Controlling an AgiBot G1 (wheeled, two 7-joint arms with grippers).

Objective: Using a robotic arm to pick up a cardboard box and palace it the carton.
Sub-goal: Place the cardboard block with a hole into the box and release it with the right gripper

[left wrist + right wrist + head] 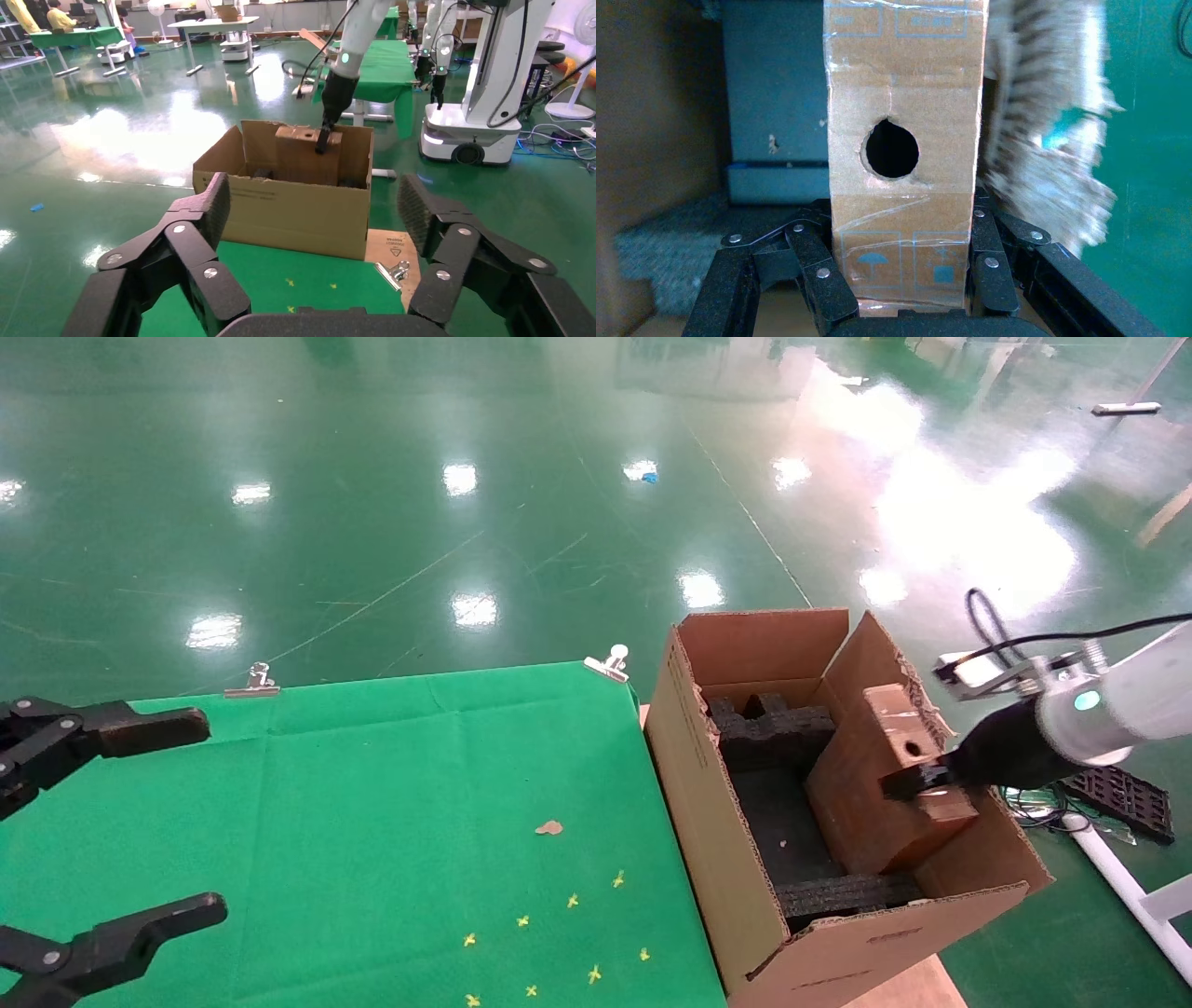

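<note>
Glossy green flooring [466, 477] surrounds the work area, with ceiling lights reflected across it. A table covered in green cloth [372, 784] stands in front of the robot; two metal clips [251, 684] fasten the cloth at its far edge, and small yellow cross marks [573, 901] sit near its front right part. A small brown scrap [549, 827] lies on the cloth.

The carton [708, 822] stands just beside the right edge of the table, top open, with black foam blocks [773, 733] inside and a ragged flap [1046, 140] on its right side.

The robotic arm [1108, 705] on the right reaches in from the right. The right gripper [917, 782] is clenched on the cardboard box [880, 775], one finger on each broad side, as the right wrist view shows. The cardboard box sits tilted inside the carton, against its right wall, its upper end above the rim. A round hole [892, 148] is visible in its narrow taped face.

The left gripper [313, 210] hangs over the left edge of the table, well apart from the carton, with its fingers [211, 203] spread wide and nothing between them
</note>
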